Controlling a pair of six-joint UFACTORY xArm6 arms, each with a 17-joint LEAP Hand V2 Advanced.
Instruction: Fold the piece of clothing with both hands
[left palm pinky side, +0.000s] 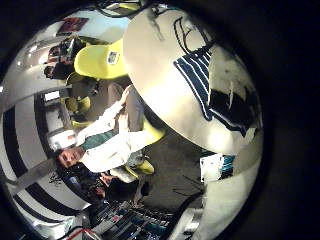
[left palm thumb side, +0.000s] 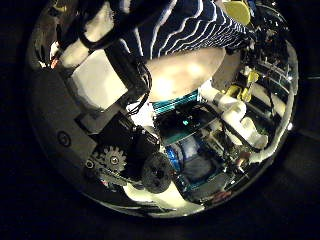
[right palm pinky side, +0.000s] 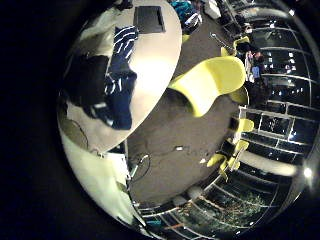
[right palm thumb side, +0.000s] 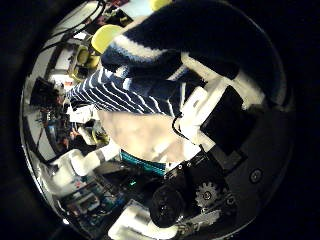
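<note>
A striped garment (left palm pinky side: 215, 85) lies partly bunched on the round table (left palm pinky side: 165, 75). In the left thumb side palm view the striped cloth (left palm thumb side: 185, 30) hangs close to the palm, and my left hand (left palm thumb side: 105, 70) has its fingers curled round the cloth's edge. In the right thumb side palm view the garment (right palm thumb side: 140, 90) drapes over my right hand (right palm thumb side: 210, 105), whose fingers pinch it just above the tabletop (right palm thumb side: 140, 140). The right little finger side palm view shows the garment (right palm pinky side: 122, 75) heaped on the table with a dark hand (right palm pinky side: 85, 80) against it.
A flat dark object (right palm pinky side: 150, 18) lies on the table's far part. Chairs (right palm pinky side: 210, 80) stand around the table, one of them (left palm pinky side: 100, 60) close to its edge. A white arm (right palm thumb side: 80, 165) reaches in beside the table.
</note>
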